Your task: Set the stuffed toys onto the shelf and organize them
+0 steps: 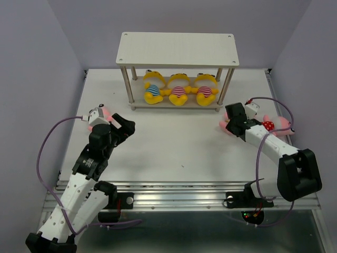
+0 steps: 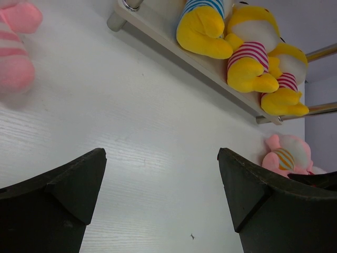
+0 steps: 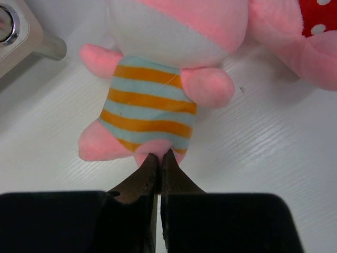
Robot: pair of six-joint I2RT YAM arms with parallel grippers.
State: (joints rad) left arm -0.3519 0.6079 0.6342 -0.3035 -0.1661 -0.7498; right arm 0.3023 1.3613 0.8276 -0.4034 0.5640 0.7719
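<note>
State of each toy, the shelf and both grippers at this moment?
shelf: upright
three yellow toys: side by side on the lower board
orange-striped pink toy: on the table, pinched at its bottom edge
polka-dot pink toy: on the table, loose
pink-striped pink toy: on the table, loose
left gripper: open, holding nothing
right gripper: shut on the orange-striped pink toy

No readable text, label, brand, number or sign on anything visible.

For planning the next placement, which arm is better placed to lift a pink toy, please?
Right: the right gripper pinches the orange-striped pink toy; the left gripper hangs open, empty.
</note>
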